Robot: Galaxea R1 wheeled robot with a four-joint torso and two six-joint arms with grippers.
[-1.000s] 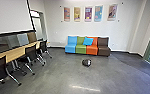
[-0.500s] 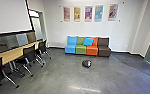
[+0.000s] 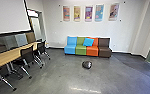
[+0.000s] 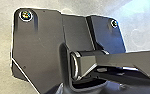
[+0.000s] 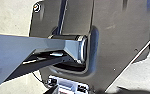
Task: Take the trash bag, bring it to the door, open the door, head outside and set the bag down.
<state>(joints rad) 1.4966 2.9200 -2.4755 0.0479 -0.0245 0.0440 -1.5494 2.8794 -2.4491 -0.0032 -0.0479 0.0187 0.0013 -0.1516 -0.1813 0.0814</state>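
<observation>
Grey floor (image 3: 116, 77) bears the dark trash bag (image 3: 87, 65), near a multicoloured sofa (image 3: 81, 49) – picking up seems the present step, requiring closer approach. Whether either gripper is open, I cannot tell.

The smooth grey concrete floor (image 3: 116, 77) offered room to pass across the lower middle and lower right of the frame. A dark, shiny, rounded trash bag (image 3: 87, 64) stood in the way near the centre, black metal-legged chairs (image 3: 27, 53) obstructed the left, and a blue, green, orange and brown sofa (image 3: 92, 51) blocked the way behind the bag.
</observation>
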